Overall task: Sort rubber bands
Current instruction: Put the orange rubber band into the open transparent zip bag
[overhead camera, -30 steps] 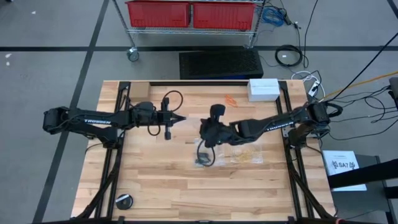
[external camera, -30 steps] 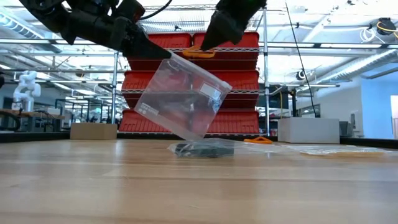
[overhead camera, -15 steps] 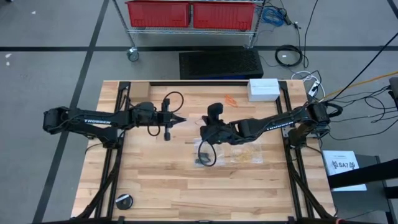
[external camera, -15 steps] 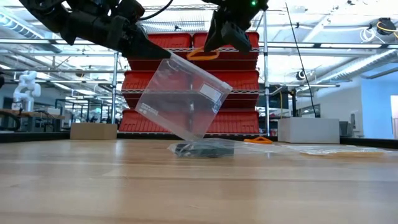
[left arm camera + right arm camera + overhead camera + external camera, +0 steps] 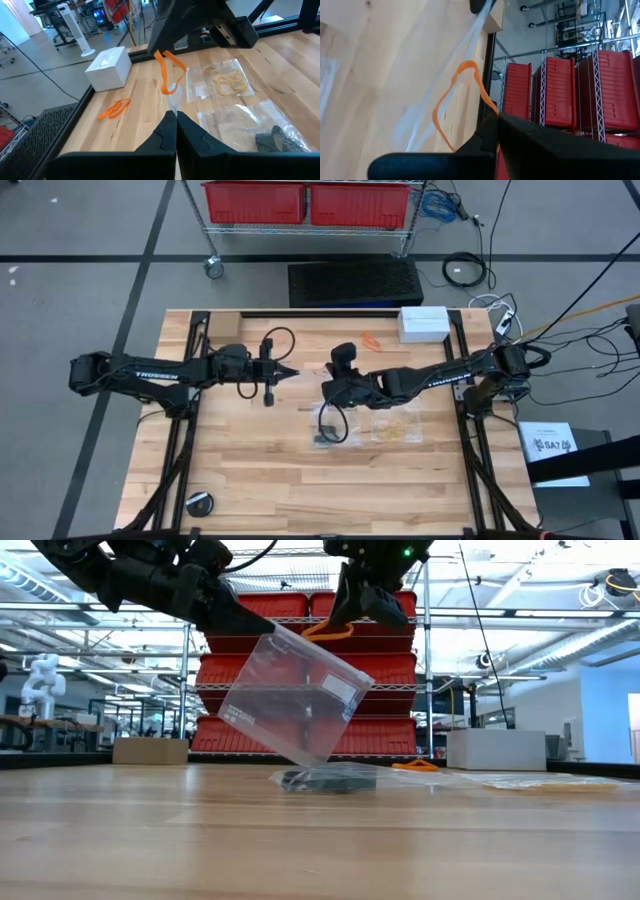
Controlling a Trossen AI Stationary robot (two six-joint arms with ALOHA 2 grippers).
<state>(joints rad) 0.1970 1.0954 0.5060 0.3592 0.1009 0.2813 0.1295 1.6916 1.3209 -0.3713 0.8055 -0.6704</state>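
The left gripper (image 5: pixel 238 620) is closed on the top corner of a clear, empty plastic bag (image 5: pixel 292 695), which hangs tilted above the pale wooden plank table (image 5: pixel 250 470). The right gripper (image 5: pixel 352 618) is pinched shut on a thin orange rubber band (image 5: pixel 328 632), holding it in the air just beside the bag's upper edge; in the left wrist view the same loop (image 5: pixel 167 75) dangles from the dark fingers above the tabletop.

Below the raised bag lie other clear bags on the wood: one holding black rubber bands (image 5: pixel 325 780) and, next to it, one holding pale yellow-tan rubber bands (image 5: pixel 227 80). A few loose orange rubber bands (image 5: pixel 114 107) lie apart, near a small white box (image 5: pixel 424 323) at the table's far edge. A brown cardboard block (image 5: pixel 222 330) sits at the far left corner and a round black disc (image 5: pixel 199 503) near the front left corner. A black cable loop (image 5: pixel 331 424) hangs from the right arm over the bag of black bands.

Behind the table stands a wire rack with red plastic bins (image 5: pixel 380 670), on a grey floor marked with dark lines. A black mat (image 5: pixel 355 280) lies between rack and table, and cables trail to the right.
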